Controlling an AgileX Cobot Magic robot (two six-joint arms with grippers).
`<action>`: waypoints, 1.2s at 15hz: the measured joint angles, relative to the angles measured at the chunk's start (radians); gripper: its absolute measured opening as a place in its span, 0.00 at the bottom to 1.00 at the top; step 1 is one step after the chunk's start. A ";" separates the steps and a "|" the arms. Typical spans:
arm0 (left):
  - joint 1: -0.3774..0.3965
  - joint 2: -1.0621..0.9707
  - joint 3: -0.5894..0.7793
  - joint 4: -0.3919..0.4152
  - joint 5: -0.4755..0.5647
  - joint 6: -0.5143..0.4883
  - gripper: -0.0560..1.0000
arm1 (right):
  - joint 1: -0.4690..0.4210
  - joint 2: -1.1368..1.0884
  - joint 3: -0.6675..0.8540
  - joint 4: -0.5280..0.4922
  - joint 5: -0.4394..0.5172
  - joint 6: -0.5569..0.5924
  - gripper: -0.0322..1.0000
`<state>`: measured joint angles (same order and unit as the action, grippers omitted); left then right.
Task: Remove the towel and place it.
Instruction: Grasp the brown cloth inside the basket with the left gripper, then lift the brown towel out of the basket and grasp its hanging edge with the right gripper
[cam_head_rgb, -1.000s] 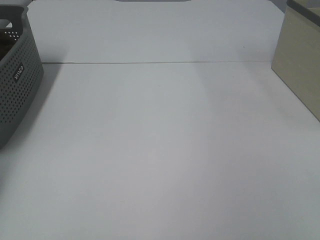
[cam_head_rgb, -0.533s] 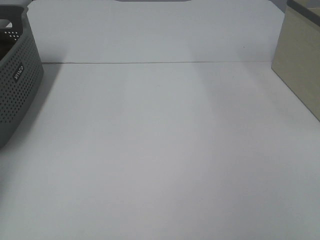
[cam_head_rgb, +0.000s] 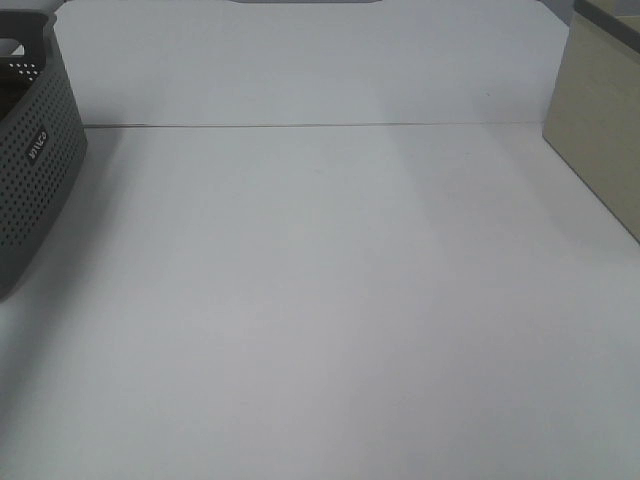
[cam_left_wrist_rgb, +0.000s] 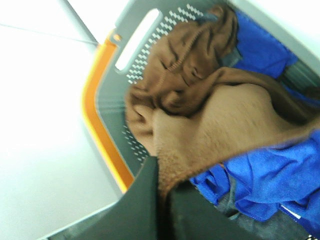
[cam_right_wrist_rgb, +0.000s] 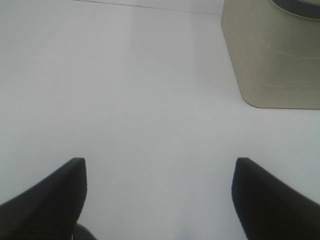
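The towel (cam_left_wrist_rgb: 210, 120) lies bunched in the grey basket (cam_left_wrist_rgb: 100, 125), rising straight ahead of the left pincer (cam_left_wrist_rgb: 161, 175). The pincer is clamped shut on one thin fold of it. Blue cloths (cam_left_wrist_rgb: 270, 170) lie under and beside that fold, close against the jaws.

I'd worry the pinch is shallow. With so much cloth heaped beyond it, the weight could pull the fold free on the lift. The towel could also drag a blue cloth along or snag on the basket's orange rim.

Only the left wrist view shows this grip. The high camera catches just the basket's wall (cam_head_rgb: 35, 170), bare table (cam_head_rgb: 320, 300) and a beige box (cam_head_rgb: 600, 140), with no towel or arm. The right wrist view shows the right pincer (cam_right_wrist_rgb: 159, 161) spread wide and empty over the table, with the box ahead of it.
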<state>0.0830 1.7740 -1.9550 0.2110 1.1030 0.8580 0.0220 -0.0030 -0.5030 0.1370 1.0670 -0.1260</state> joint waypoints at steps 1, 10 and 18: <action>-0.036 -0.040 0.000 0.022 0.001 -0.014 0.05 | 0.000 0.000 0.000 0.000 0.000 0.000 0.78; -0.413 -0.308 0.000 0.175 -0.051 -0.190 0.05 | 0.000 0.058 -0.020 0.103 -0.110 -0.086 0.78; -0.704 -0.316 0.000 0.201 -0.051 -0.197 0.05 | 0.000 0.754 -0.022 1.177 -0.257 -1.410 0.78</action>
<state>-0.6210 1.4580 -1.9550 0.4120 1.0520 0.6610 0.0220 0.7510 -0.5250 1.3140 0.8100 -1.5360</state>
